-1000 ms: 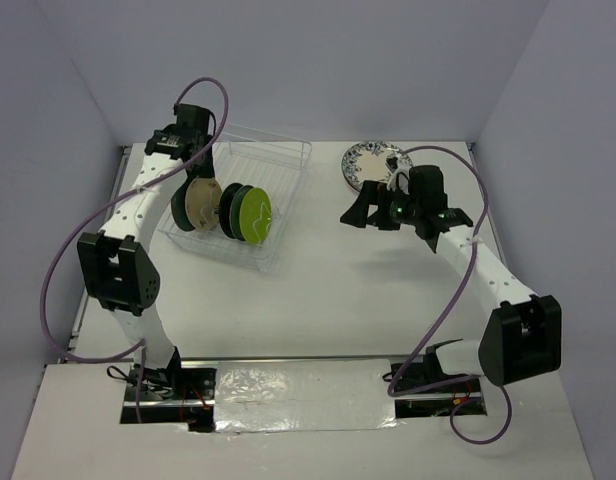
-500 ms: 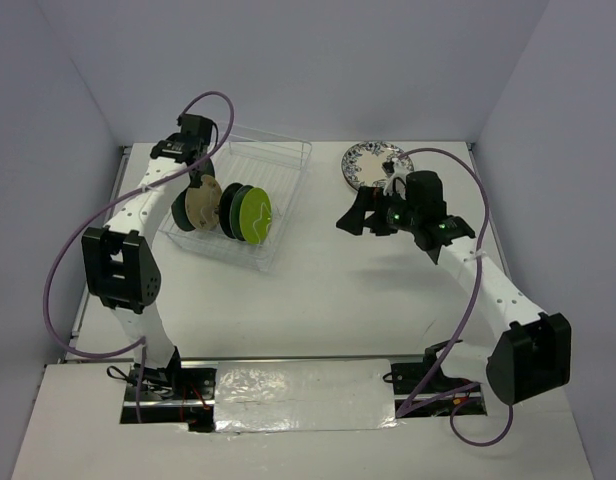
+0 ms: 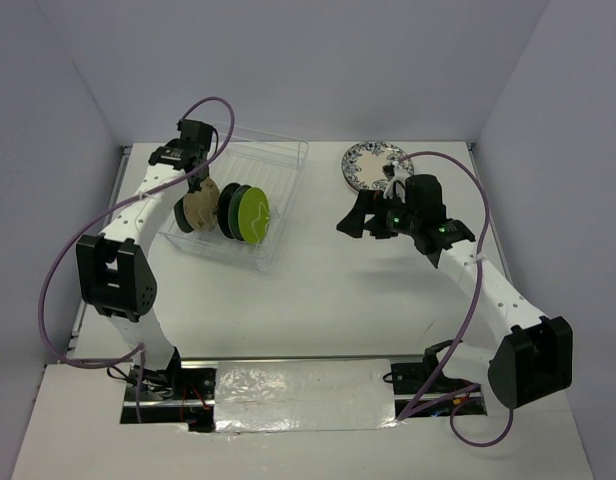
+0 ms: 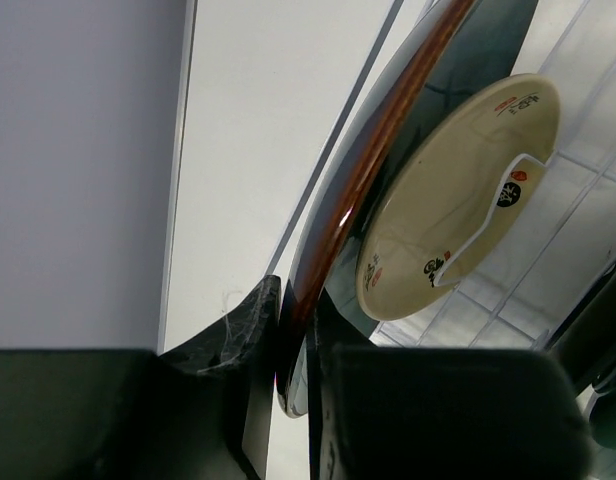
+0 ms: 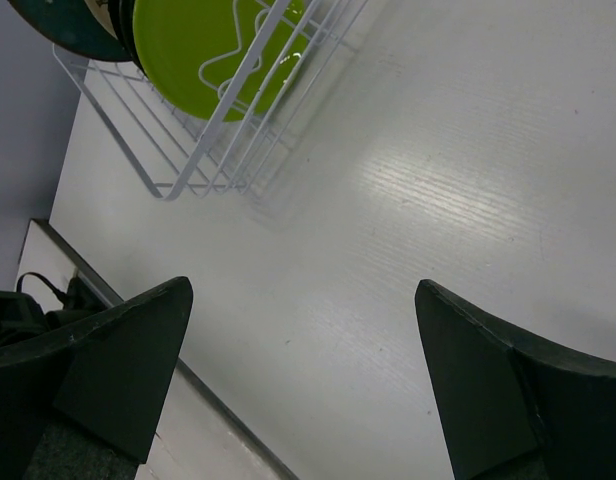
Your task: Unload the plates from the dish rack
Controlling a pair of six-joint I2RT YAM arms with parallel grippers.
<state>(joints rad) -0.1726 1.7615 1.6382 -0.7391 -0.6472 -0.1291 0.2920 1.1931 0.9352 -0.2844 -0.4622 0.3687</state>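
One red-rimmed plate [image 4: 368,170] in clenched left claw [image 4: 293,322]; right claw [image 5: 303,290] released.

The dark plate [image 4: 388,130] runs off the left wrist view's top edge and its lower rim is hidden between the left gripper's [image 4: 296,325] fingers, while the lime plate [image 5: 203,45] is cut by the right wrist view's top edge.

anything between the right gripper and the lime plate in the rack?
Only the dish rack's own side wall: in the right wrist view its wires cross in front of the lime green plate. The table between the open right gripper and the rack shows nothing on it.
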